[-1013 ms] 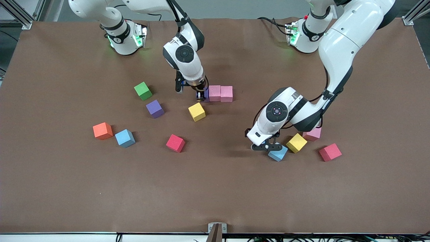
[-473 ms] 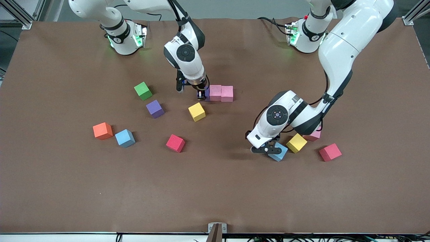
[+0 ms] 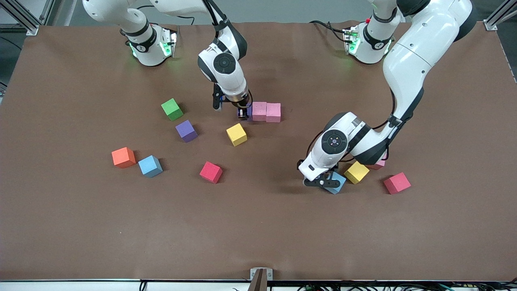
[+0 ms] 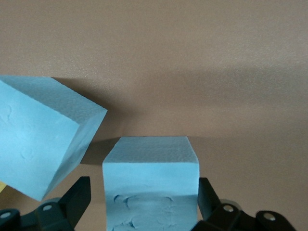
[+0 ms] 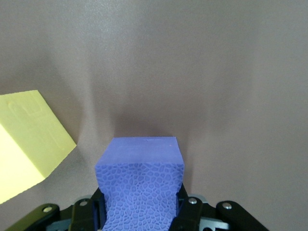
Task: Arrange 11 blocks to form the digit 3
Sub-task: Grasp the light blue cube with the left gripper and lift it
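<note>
You can see three pink blocks (image 3: 259, 111) (image 3: 273, 112) (image 3: 379, 164), three blue (image 3: 150, 166) (image 4: 151, 183) (image 4: 43, 134), two purple (image 3: 186, 130) (image 5: 140, 192), two yellow (image 3: 236, 134) (image 3: 356, 172), two red (image 3: 211, 172) (image 3: 397, 182), one green (image 3: 171, 109), one orange (image 3: 123, 157).

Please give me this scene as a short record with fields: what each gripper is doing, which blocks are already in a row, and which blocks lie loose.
right gripper: shut on a purple foam cube, low at the table beside the two pink foam cubes
left gripper: fingers open around a light blue foam cube, not clamped
row begun: purple cube next to the two pink cubes
loose near right arm's end: green cube, second purple cube, yellow cube
loose near left gripper: yellow cube, red cube
</note>
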Robot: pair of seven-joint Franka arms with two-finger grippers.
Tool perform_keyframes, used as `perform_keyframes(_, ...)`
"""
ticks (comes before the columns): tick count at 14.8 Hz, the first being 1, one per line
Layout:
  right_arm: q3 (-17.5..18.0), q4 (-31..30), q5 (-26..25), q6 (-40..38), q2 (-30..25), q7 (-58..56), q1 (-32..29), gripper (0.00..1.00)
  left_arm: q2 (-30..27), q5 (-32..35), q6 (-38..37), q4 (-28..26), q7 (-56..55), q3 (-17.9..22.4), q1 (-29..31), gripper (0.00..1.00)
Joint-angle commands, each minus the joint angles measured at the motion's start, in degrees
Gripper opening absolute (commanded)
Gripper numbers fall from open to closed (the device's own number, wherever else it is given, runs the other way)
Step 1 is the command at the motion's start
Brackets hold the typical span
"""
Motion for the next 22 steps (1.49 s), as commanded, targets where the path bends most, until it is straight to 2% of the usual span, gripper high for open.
perform_keyframes(1,-0.5,0.3,0.9,1.2,1.3,0.9,1.0,0.00,1.2,1.2,-0.2,1.7,-0.3,-0.1,-0.3,0.85)
perform_keyframes(4,-0.6,0.3,0.9,1.2,1.3,0.9,1.0,0.01,1.2,1.2,-0.2,1.7,-0.6,-0.1,-0.4,0.65)
perform_keyframes(6,-0.6,0.3,0.9,1.1,1.3,0.9,0.9,0.02,0.8,1.4,-0.2,1.9,-0.6,-0.1,-0.4,0.58)
perform_keyframes(9,-0.6,0.3,0.9,1.1,1.3,0.9,0.9,0.04,-0.4,1.5,-0.7,1.8,-4.4,-0.1,-0.1,0.55)
perform_keyframes(10,-0.6,0.3,0.9,1.1,1.3,0.9,0.8,0.07,-1.2,1.6,-1.0,1.6,-6.6,-0.1,0.0,0.55)
perform_keyframes(11,-0.6,0.3,0.9,1.1,1.3,0.9,0.8,0.12,-2.0,1.6,-1.5,1.5,-8.5,-0.1,0.1,0.55)
perform_keyframes(13,-0.6,0.3,0.9,1.1,1.3,0.8,0.8,0.32,-3.0,1.6,-4.1,1.5,-12.9,-0.8,0.4,0.56)
perform_keyframes(15,-0.6,0.3,0.8,1.0,1.2,0.7,0.6,0.45,-4.1,1.2,-6.2,1.4,-18.7,-1.3,0.3,0.56)
perform_keyframes(16,-0.6,0.3,0.6,0.8,1.2,0.7,0.6,0.55,-4.4,1.2,-6.4,1.3,-23.3,-2.1,0.3,0.56)
perform_keyframes(19,-0.8,0.3,0.5,0.1,1.1,0.4,0.3,1.00,-5.0,1.2,-6.7,1.3,-36.7,-3.3,0.3,0.56)
perform_keyframes(22,-0.9,0.3,0.4,0.0,1.0,0.4,0.3,1.00,-6.2,1.3,-6.7,0.9,-49.2,-4.3,0.3,0.55)
